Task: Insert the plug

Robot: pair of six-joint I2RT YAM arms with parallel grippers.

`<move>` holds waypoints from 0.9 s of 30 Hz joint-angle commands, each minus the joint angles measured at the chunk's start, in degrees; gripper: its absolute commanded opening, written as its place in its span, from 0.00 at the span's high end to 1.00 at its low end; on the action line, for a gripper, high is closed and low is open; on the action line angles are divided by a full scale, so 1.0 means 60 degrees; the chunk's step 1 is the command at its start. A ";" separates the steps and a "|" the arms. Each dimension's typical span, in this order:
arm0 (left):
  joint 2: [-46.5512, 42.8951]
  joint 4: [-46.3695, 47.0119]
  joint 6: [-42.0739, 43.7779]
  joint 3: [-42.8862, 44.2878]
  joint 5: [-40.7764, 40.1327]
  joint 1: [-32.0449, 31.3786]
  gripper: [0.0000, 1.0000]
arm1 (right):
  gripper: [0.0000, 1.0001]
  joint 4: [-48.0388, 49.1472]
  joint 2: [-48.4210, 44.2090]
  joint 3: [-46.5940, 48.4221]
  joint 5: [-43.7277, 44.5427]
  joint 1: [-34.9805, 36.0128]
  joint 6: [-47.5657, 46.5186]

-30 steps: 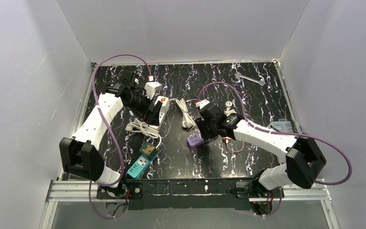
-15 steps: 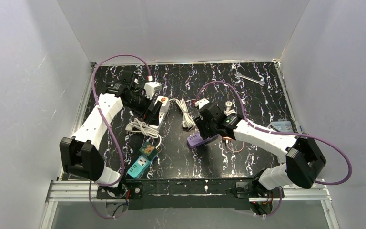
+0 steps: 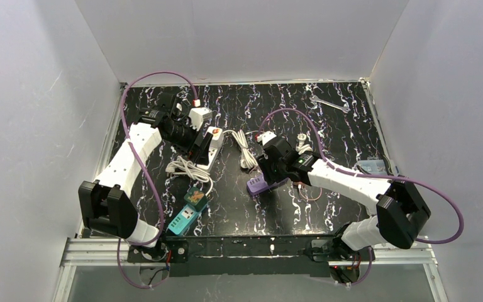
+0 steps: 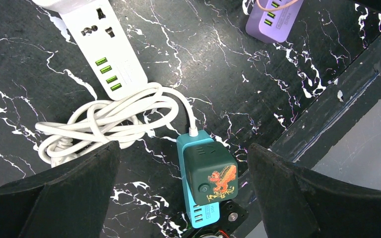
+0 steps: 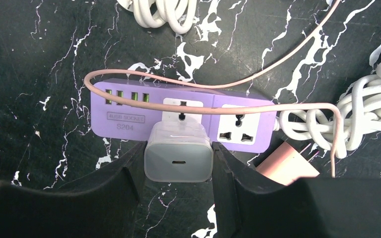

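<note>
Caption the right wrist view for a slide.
Right pincer grips a white boxy USB charger plug at a socket of the purple plastic power strip.

The prongs of the white charger (image 5: 178, 151) are hidden behind its own body, so whether they are seated in the purple power strip (image 5: 124, 119) cannot be told. A pink plug (image 5: 286, 167) is half covered by a finger of the right gripper (image 5: 178, 163), and the white cable coil (image 5: 372, 116) is cut off by the right edge. In the left wrist view the white power strip (image 4: 114, 54) is cropped at the top and the teal strip (image 4: 187, 146) is largely masked by a green adapter (image 4: 211, 173).
</note>
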 commanded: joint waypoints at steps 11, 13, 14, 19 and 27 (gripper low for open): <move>-0.0356 -0.0107 0.0012 -0.0054 0.0059 0.0136 0.02 | 0.91 0.0429 0.0106 -0.0241 0.0059 0.0027 -0.0135; -0.0355 -0.0082 0.0009 -0.0051 0.0059 0.0153 0.02 | 0.91 0.0465 0.0144 -0.0273 0.0012 0.0027 -0.0137; -0.0356 -0.0092 0.0005 -0.0061 0.0059 0.0158 0.02 | 0.91 0.0485 0.0145 -0.0307 -0.0007 0.0027 -0.0130; -0.0340 -0.0056 0.0009 -0.0051 0.0074 0.0191 0.02 | 0.91 0.0617 0.0175 -0.0565 0.0034 0.0027 -0.0043; -0.0340 -0.0047 0.0046 -0.0028 0.0074 0.0242 0.02 | 0.92 0.0866 0.0416 -0.1093 0.0099 0.0111 0.0248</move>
